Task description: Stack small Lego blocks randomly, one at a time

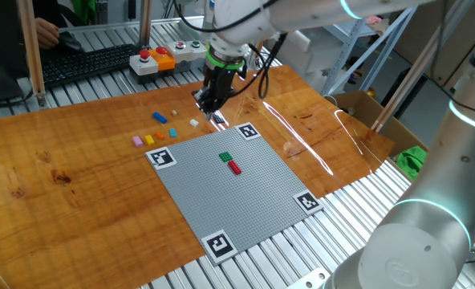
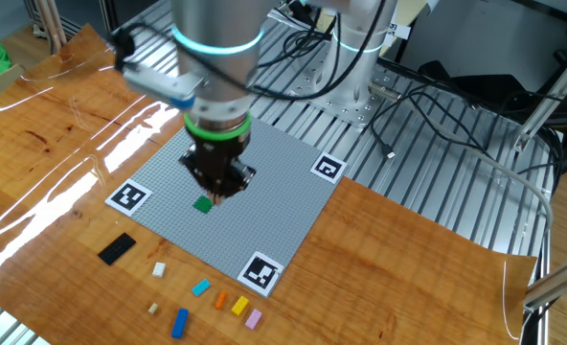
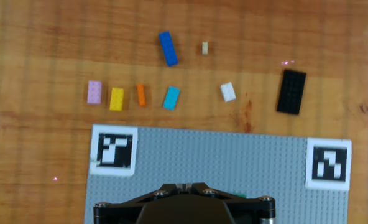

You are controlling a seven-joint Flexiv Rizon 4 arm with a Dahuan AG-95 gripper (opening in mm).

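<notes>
While the claw (image 2: pixel 217 189) hovers near the baseplate's edge, loose bricks (image 3: pixel 171 98) line it.

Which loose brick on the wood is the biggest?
The black brick, lying at the row's end beside the white brick; it is clearly larger than every coloured one.
</notes>
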